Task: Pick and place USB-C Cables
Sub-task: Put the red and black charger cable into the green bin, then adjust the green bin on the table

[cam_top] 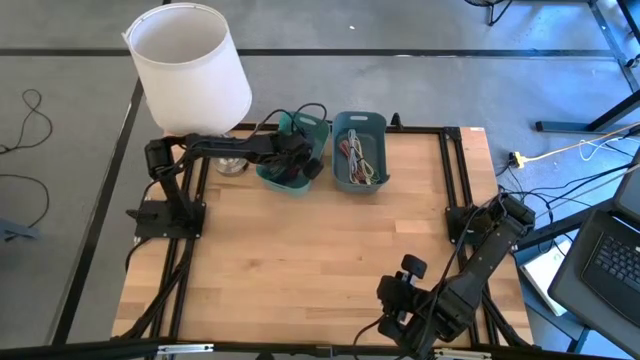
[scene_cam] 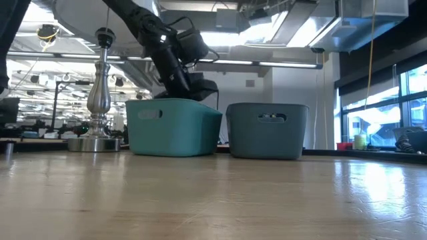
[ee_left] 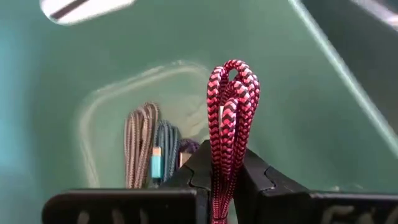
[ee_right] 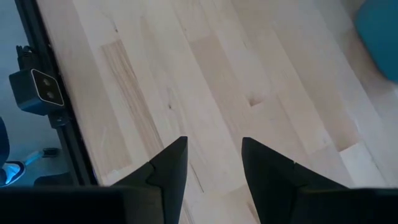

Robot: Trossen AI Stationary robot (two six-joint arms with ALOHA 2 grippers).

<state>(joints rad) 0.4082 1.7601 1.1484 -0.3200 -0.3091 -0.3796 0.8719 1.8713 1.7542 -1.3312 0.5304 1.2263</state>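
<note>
The left pincer (ee_left: 225,186) is clamped narrow on a folded magenta-and-black braided USB-C cable (ee_left: 231,106), holding it upright inside the green bin (cam_top: 290,180) at the far edge of the bench (cam_top: 320,260). This looks like the placing step: the bundle hangs above the bin's floor, where 3 other cables (ee_left: 155,152) already lie, a grey-brown one, a teal one and a purple one side by side. The next move seems to call for parting the fingers so the magenta bundle drops beside them, then lifting the arm clear of the bin wall.

The blue-grey bin (cam_top: 360,150) just beside the green one holds the remaining cables (cam_top: 358,160), a mixed tangle of colours seen only from above. The low view shows both bins as closed walls, with the left arm reaching down behind the green rim, and nothing of the contents. Only the left wrist view shows the grip itself.

The right pincer (ee_right: 214,165) waits near the front right corner of the bench, its fingers apart and holding nothing, over bare wood. A table lamp (cam_top: 190,70) stands just left of the green bin.
</note>
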